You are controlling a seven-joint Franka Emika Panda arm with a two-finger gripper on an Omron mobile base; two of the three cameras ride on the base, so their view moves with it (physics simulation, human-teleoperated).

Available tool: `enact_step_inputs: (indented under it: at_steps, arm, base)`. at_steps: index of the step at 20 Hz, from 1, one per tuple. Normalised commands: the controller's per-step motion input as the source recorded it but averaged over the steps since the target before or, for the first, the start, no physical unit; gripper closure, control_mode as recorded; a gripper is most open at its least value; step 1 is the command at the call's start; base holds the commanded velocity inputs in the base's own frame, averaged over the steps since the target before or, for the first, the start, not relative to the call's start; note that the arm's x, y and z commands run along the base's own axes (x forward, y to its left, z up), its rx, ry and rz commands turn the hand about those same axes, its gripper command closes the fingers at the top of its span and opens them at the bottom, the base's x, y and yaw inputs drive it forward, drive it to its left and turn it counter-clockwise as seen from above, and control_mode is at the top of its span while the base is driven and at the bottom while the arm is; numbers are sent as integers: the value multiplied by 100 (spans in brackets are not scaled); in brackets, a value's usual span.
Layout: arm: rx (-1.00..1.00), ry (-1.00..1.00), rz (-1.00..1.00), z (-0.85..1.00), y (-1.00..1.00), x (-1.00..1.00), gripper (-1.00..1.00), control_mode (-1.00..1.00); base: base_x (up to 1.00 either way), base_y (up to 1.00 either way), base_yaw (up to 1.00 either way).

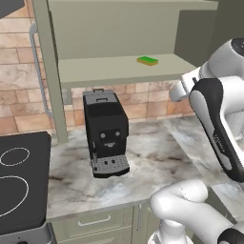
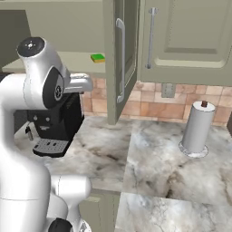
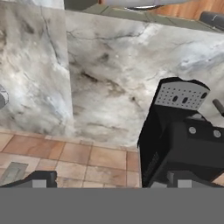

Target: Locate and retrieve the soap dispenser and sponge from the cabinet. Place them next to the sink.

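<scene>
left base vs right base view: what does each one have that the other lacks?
Left base alone: the black stovetop at the counter's left end and the drawer fronts below. Right base alone: the paper towel roll and a shut cabinet door. Shared: the open cabinet with the green sponge on its shelf, the coffee machine and the marble counter.

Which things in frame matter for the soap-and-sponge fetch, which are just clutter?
Job:
- sponge, lying on the cabinet shelf
- cabinet, door open
- claw, open, holding nothing

Clutter:
- coffee machine on the counter under the shelf
- paper towel roll, upright on the counter
- cooktop
</scene>
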Motion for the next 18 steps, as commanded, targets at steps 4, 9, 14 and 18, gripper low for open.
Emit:
enact_step_inputs:
  at_steps: [4, 9, 14, 18]
  arm:
    - [0, -14, 0, 8, 0, 31, -100, -100]
    - [0, -16, 0, 10, 3, 25, -100, -100]
    - [0, -8, 0, 23, 1, 15, -100, -100]
    - [0, -3, 0, 26, 0, 13, -100, -100]
  base:
    - [0, 0, 0]
    - [0, 0, 0]
    - [0, 0, 0]
    - [0, 0, 0]
